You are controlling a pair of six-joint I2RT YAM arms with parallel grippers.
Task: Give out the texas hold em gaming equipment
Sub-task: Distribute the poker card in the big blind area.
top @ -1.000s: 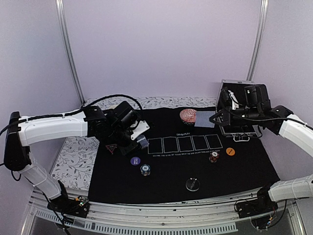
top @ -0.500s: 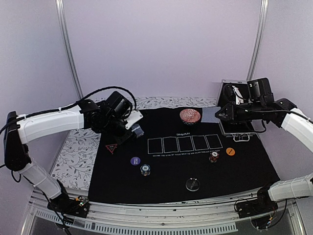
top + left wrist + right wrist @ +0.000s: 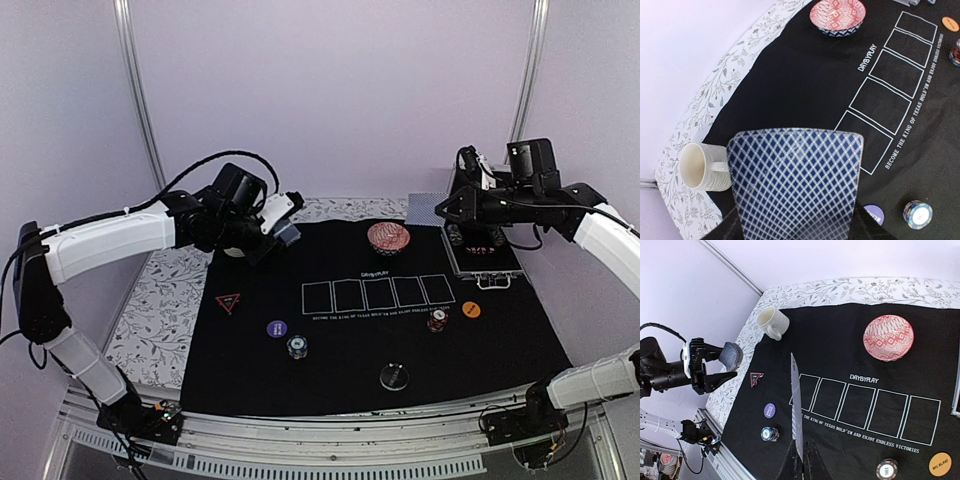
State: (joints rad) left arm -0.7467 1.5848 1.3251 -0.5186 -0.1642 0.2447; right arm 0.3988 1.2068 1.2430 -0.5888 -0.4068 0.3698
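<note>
The left hand (image 3: 284, 228) grasping cards (image 3: 797, 185) and the right hand (image 3: 445, 212) pinching one card (image 3: 422, 208) have both risen, either side of the red bowl (image 3: 388, 237), nothing dealt yet

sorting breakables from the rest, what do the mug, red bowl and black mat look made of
Mug: likely glazed ceramic, cream, ribbed wall with thick rim.
Red bowl: likely glazed ceramic, smooth painted pattern.
Black mat: probably felt or cloth, matte, printed white lines, no glare.

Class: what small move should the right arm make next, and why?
Probably lower the right hand and its card toward the mat beside the orange big blind disc: the hand pinches one card above the mat, and no card lies there yet.
</note>
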